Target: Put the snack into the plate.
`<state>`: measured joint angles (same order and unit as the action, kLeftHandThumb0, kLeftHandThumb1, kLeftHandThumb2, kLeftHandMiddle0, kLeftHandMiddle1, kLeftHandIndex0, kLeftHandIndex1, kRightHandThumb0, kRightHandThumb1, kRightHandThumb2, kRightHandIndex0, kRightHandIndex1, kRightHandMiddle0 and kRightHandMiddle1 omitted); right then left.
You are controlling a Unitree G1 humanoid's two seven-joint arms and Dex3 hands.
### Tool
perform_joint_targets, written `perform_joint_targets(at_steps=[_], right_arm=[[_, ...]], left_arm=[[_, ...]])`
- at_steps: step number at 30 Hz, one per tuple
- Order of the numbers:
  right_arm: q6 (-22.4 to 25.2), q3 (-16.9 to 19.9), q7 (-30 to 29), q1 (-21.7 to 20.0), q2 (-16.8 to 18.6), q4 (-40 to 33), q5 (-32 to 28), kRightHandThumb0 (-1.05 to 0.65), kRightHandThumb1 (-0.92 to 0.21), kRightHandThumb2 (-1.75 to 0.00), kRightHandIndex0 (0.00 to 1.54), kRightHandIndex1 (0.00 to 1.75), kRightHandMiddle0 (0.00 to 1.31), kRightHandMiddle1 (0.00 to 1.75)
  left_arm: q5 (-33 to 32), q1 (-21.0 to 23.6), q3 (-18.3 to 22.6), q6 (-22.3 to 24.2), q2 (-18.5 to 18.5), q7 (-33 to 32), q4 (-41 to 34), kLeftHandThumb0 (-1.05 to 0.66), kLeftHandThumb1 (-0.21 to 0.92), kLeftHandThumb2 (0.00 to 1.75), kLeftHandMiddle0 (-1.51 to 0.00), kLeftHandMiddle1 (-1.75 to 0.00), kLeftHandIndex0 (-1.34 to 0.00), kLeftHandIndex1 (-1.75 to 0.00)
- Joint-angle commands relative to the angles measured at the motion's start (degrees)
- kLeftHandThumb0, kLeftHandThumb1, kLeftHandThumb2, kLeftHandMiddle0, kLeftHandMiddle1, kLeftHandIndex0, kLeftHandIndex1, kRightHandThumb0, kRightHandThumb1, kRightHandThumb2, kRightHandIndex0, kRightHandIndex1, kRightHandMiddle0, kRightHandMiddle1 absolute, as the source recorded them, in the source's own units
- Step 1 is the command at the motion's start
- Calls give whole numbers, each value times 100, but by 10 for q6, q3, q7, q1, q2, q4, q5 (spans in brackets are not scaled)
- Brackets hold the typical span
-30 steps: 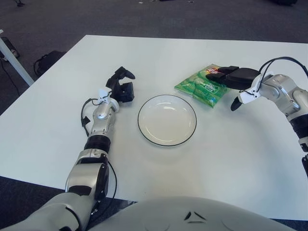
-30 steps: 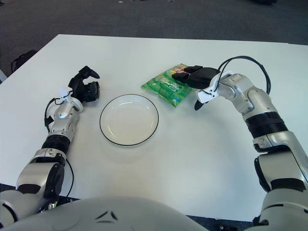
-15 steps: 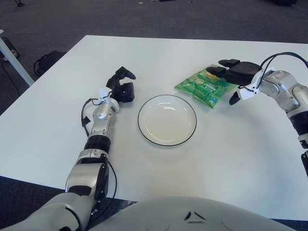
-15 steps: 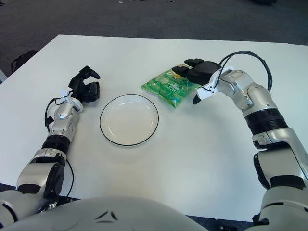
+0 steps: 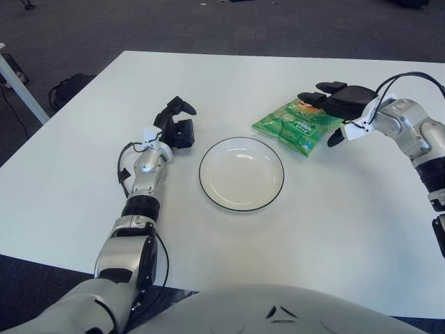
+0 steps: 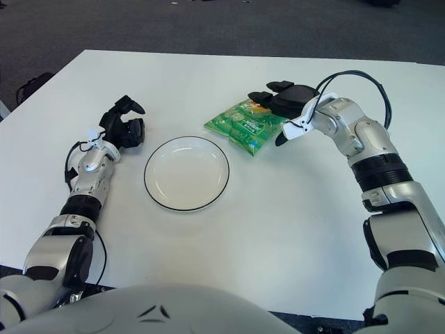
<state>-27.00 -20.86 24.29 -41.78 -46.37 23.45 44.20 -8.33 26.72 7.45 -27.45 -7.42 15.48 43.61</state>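
The snack (image 5: 297, 125), a green crinkled packet, is lying flat on the white table (image 5: 83, 181), just beyond and to the right of the plate (image 5: 241, 174), apart from its rim. The plate, white with a thin dark edge, is sitting near the table's middle with nothing in it. The right hand (image 5: 341, 104) is reaching in from the right and hovering at the packet's far right corner, its dark fingers (image 6: 268, 96) spreading out over the wrapper's top edge while the thumb is pointing down beside it; it is gripping nothing, and whether the fingers are touching the wrapper cannot be told. The left hand (image 5: 176, 125) is showing to the left of the plate, its fingers loosely curling around nothing. Dark grey carpet (image 5: 208, 28) is stretching around the table, a black bag (image 5: 67, 88) is lying on the floor off the left edge, and a pale table leg (image 5: 17, 87) is slanting at far left.
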Motion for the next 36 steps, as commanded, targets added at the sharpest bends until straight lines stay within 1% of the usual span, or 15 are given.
perform_joint_targets(at_steps=[1,13,23,28,35,36], right_arm=[[7,1,7,-14,4,5,-3,-104,-84,-19,0,0,0,0],[21,-6,36,-31,18,20,-7,-103,-85,-18,0,0,0,0],[37,-31,59,-52,37,48,11,-97,-83,-17,0,0,0,0],[33,-51,50,-72,48,81,28,-98,-85,-17,0,0,0,0],[23,-69,31,-91,60,126,39,-103,-88,-18,0,0,0,0],[23,-74,26,-96,66,139,42,-104,-88,-18,0,0,0,0]], left_arm=[[13,-71,-6,-10,8,3,46,-45,39,122,-121,-175,-55,-175],[16,-72,-7,-14,10,-1,45,-46,38,124,-122,-175,-56,-175],[17,-76,-9,-17,14,-5,40,-45,39,123,-121,-175,-55,-175],[16,-78,-10,-16,16,-2,35,-45,39,122,-121,-175,-55,-175],[11,-80,-9,-20,20,4,32,-45,39,122,-119,-175,-55,-175],[10,-80,-9,-22,21,4,31,-45,39,122,-119,-175,-55,-175]])
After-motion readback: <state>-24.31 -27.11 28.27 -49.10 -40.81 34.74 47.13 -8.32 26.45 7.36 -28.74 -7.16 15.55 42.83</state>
